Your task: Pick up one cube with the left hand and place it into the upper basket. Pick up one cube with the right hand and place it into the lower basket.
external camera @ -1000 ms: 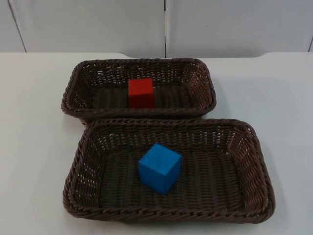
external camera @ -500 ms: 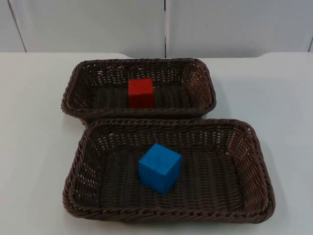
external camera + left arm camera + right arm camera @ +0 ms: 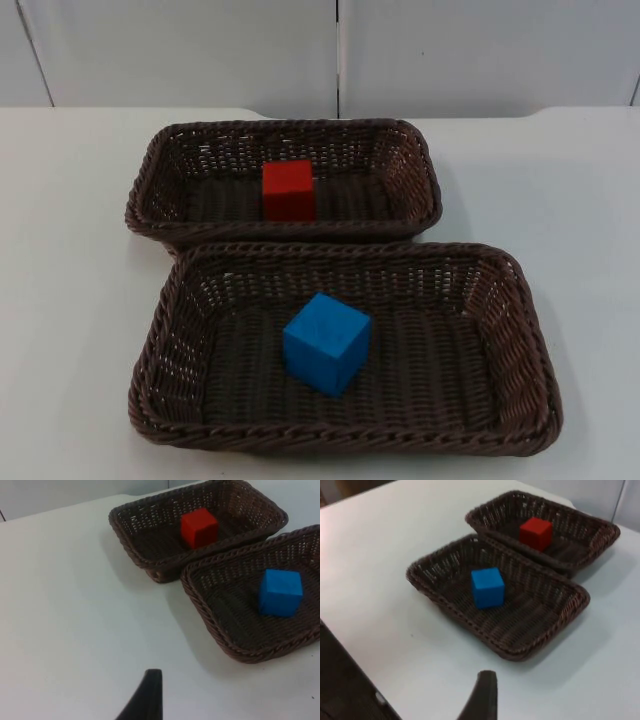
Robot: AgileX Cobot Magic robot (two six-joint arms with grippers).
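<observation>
A red cube (image 3: 289,190) rests on the floor of the upper brown wicker basket (image 3: 285,127), a little left of its middle. A blue cube (image 3: 326,342) sits near the middle of the lower basket (image 3: 350,250), turned slightly. The left wrist view takes in the red cube (image 3: 199,527), the blue cube (image 3: 280,592) and both baskets from the left side; my left gripper (image 3: 150,695) waits over bare table, well away from them. My right gripper (image 3: 482,697) moves over the table on the other side, with the blue cube (image 3: 487,587) and red cube (image 3: 536,533) ahead.
The two baskets touch along their long sides. White table (image 3: 70,300) lies to the left and right of them. The grey partition wall (image 3: 200,50) stands behind the upper basket. The table's edge (image 3: 350,655) runs close to the right gripper.
</observation>
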